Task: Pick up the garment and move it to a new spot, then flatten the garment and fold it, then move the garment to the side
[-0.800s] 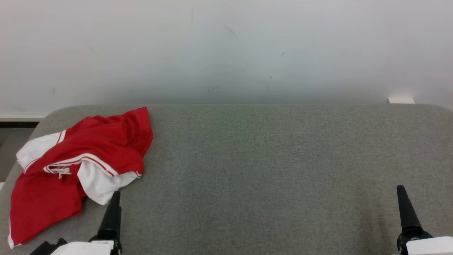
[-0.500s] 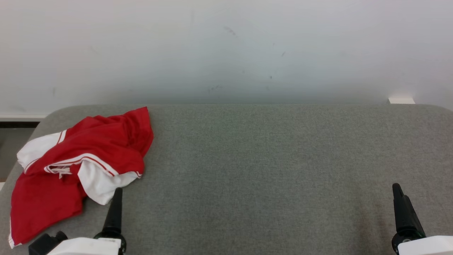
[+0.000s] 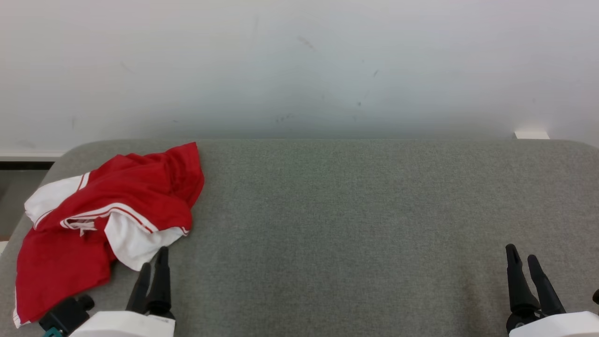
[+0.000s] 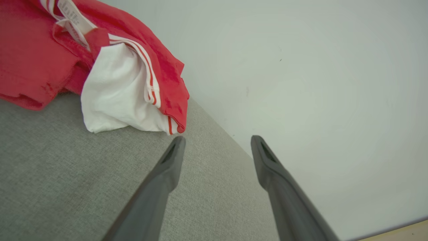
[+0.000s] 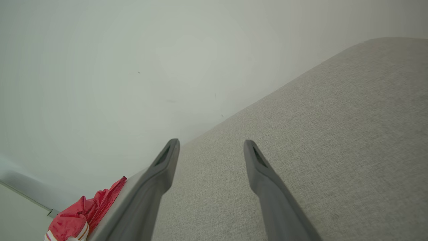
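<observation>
Item, far left: garment [image 3: 93,210], red with white panels and thin red-and-white stripes, crumpled in a heap on the left end of the table [image 3: 351,210]; a white label [image 4: 72,16] shows among its folds

Item, lower left: left hand [image 3: 154,258], fingers spread, grasping nothing, tips just beside the garment's white near edge

Item, centre: table covered in grey woven cloth, backed by a pale wall [image 3: 299,70]

Item, lower right: right hand [image 3: 521,253], fingers likewise spread and empty, above the table's near right part, well apart from the garment

Left gripper [image 3: 154,257] and right gripper [image 3: 520,251] rolled, showing both fingers [image 3: 515,281].
</observation>
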